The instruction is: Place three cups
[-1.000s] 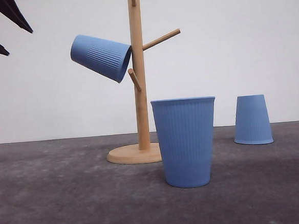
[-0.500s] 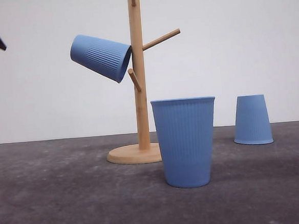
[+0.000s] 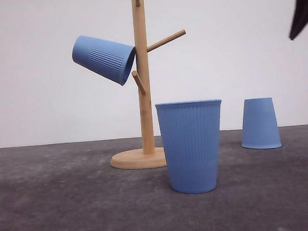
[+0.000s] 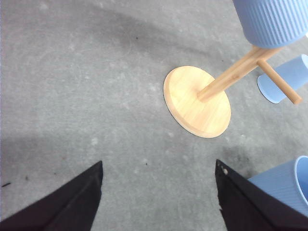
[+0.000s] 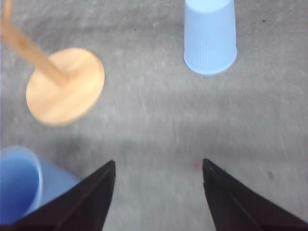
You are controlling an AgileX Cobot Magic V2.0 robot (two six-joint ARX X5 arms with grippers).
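Grey mat (image 3: 54,207) under my cups: one hung on the rack (image 3: 142,74) peg (image 3: 104,59), one upright in front (image 3: 191,146), one inverted right (image 3: 260,123). Left gripper (image 4: 159,192) has backed off, right gripper (image 5: 158,190) now drops in, blurred; both spread wide, empty. I judge the inverted cup is next

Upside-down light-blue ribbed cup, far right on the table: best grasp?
Take the upside-down light-blue ribbed cup across its ribbed side wall, upper half, where the taper is narrowest. Its flat base faces up and the rim sits on the grey table, so no rim pinch. Likely easiest from above with the open right pincer.
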